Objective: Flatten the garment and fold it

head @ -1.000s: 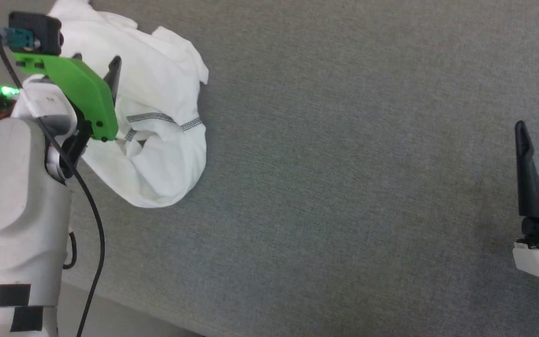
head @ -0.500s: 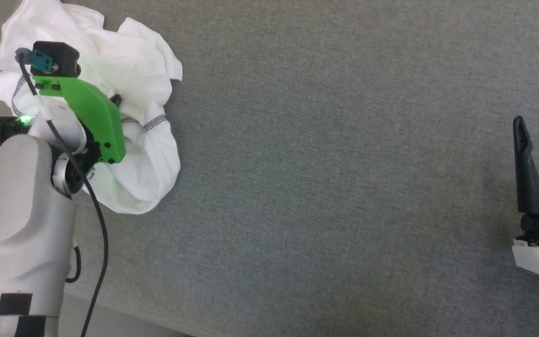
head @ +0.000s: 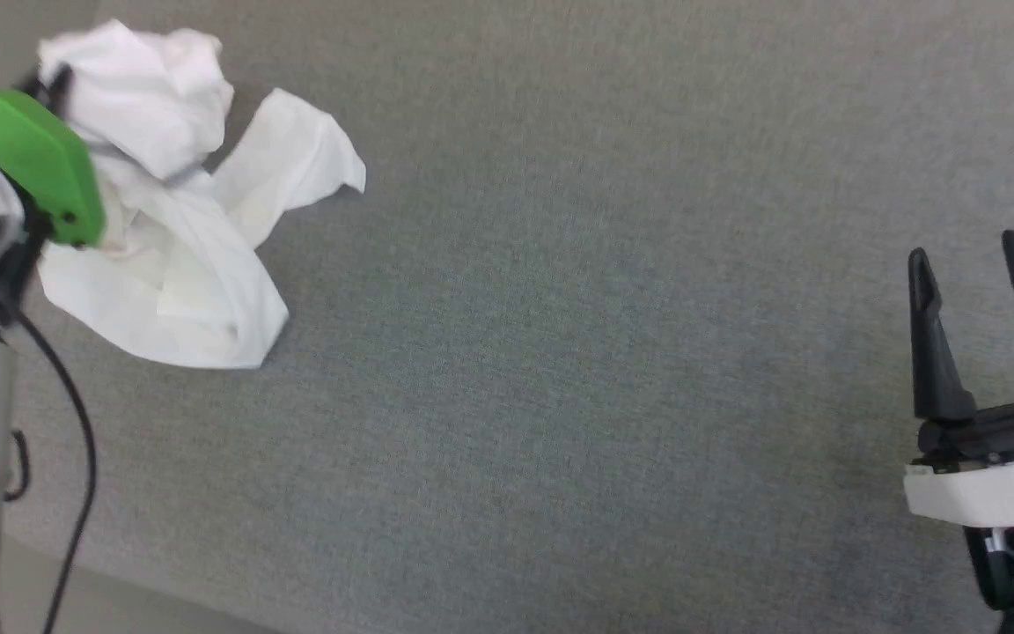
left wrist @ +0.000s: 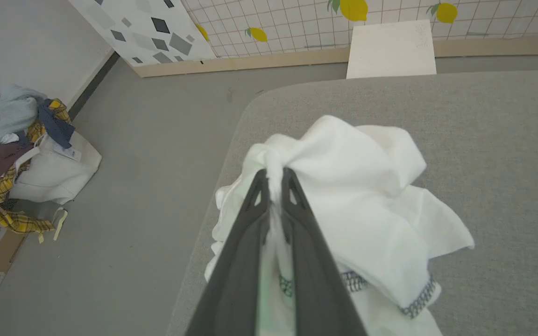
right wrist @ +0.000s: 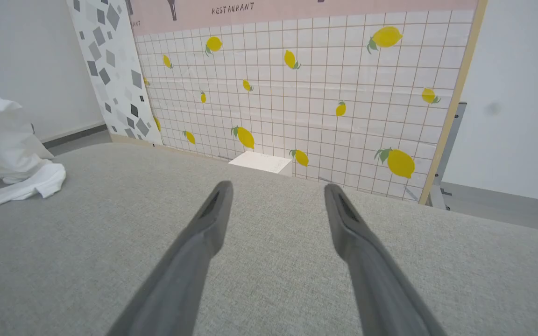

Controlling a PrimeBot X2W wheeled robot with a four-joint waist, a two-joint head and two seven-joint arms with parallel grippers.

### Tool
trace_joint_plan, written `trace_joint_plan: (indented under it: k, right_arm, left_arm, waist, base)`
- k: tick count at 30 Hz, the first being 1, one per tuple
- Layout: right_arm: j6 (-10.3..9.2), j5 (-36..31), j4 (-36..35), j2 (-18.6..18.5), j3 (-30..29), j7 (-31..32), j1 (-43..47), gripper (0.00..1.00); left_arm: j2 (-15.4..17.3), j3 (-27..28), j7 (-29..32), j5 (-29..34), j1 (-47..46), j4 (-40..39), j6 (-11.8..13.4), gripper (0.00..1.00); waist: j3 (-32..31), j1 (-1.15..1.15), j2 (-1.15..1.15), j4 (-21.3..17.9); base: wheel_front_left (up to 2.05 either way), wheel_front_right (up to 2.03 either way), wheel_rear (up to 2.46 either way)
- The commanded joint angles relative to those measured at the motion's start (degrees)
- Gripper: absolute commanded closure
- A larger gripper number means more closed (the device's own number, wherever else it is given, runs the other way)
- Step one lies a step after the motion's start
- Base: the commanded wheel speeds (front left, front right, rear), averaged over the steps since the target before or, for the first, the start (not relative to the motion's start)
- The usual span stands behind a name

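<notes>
left jaws now clenched on a pinch of the shirt [left wrist: 367, 186]; they were open a second ago. Cloth pulls into a peak at my tips, the rest a crumpled heap at the counter's [head: 560, 352] left corner, so flattening is only starting. Thin limp white fabric, grey zigzag seams. Right jaws released, empty, well apart over bare woven grey
</notes>
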Motion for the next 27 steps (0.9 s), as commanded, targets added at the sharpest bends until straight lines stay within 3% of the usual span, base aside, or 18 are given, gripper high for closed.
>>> trace_joint_plan:
  k: [1,13,20,27]
  right_arm:
    - [-0.09,-0.11,0.83,0.81,0.07,-0.70,-0.45,0.00]
    - [-0.09,-1.09,5.72,6.22,-1.10,-2.51,3.47,0.00]
    - [-0.09,-1.30,7.14,7.78,-1.55,-2.75,5.11,0.00]
    - [-0.09,-0.81,6.83,8.16,-2.32,-2.78,5.49,0.00]
  left_arm:
    - [1.05,0.34,-0.96,0.66,-1.78,-0.98,-0.04,1.00]
    - [4.00,-2.52,-0.86,3.93,-10.66,-7.74,-0.76,1.00]
    - [0.97,-4.28,0.36,2.74,-18.20,-9.71,-0.97,1.00]
    - [-4.56,-6.74,0.28,0.96,-25.90,-9.64,-0.87,1.00]
  waist:
    - [-5.26,0.00,0.00,-1.21]
    - [-17.05,0.00,0.00,-3.48]
    - [-21.90,0.00,0.00,-5.63]
    - [-23.29,0.00,0.00,-7.88]
  base:
    - [0.00,0.00,0.00]
    - [0.00,0.00,0.00]
    - [0.00,0.00,0.00]
    - [0.00,0.00,0.00]
